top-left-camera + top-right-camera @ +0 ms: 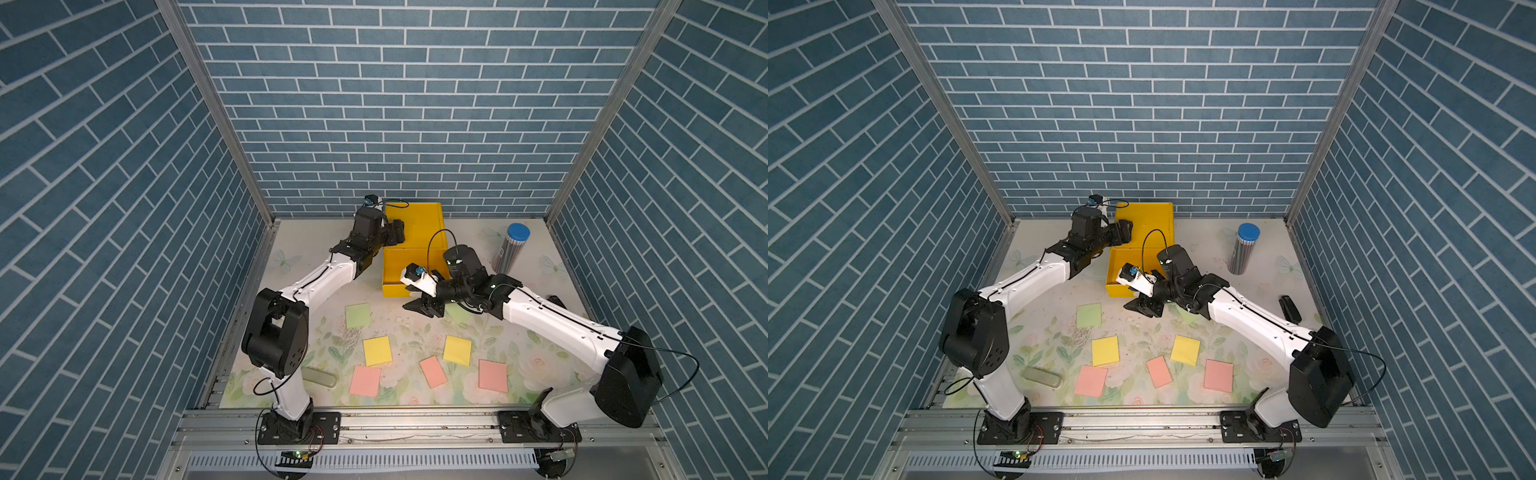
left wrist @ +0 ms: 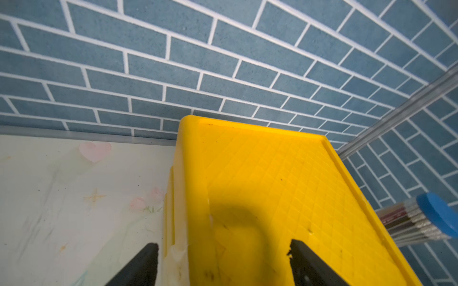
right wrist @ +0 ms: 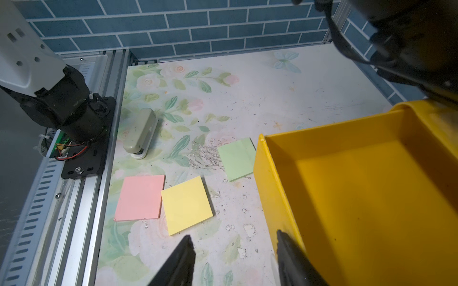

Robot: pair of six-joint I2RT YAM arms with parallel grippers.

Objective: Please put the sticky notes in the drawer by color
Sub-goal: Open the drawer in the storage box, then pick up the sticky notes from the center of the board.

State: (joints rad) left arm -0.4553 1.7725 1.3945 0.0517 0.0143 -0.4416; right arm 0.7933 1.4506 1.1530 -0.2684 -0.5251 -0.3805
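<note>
Our right claw hangs open and empty just beside the pulled-out drawer; our left claw gapes, holding nothing, over the yellow cabinet. The sticky notes lie flat on the table, none in the drawer: green note, yellow note, pink note nearest. Light, floppy, perhaps thin pads; we would pinch one edge.

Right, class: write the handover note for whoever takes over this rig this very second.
Left gripper: open, at the cabinet's top edge.
Right gripper: open, empty, by the drawer's front.
Drawer: pulled out, empty.
Notes: all seven on the table; two green, one partly hidden; two yellow; three pink.
Done: one drawer open.
To do: sort every note in by colour.
</note>
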